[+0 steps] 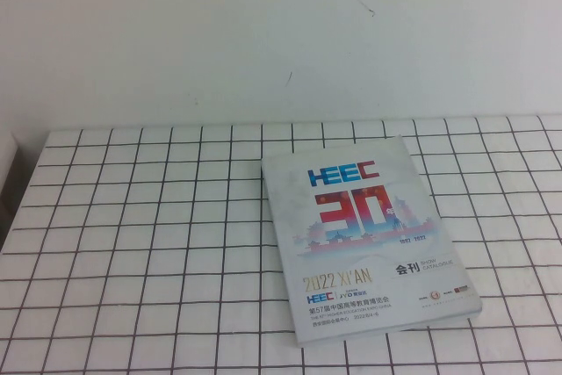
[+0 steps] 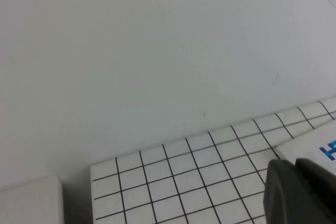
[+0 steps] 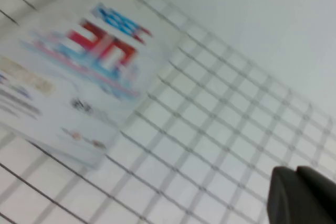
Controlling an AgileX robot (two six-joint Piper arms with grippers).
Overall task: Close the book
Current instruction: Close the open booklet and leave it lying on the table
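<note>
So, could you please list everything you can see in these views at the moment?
HEEC book: one, pale grey cover with blue and red print, closed and flat on the table, right of centre.
table: one, white with a black grid, under the book.
wall: one, white, behind the table.
left gripper: one, dark, above the table near the book's edge, outside the high view.
right gripper: one, dark, raised over the table apart from the book, outside the high view.
</note>
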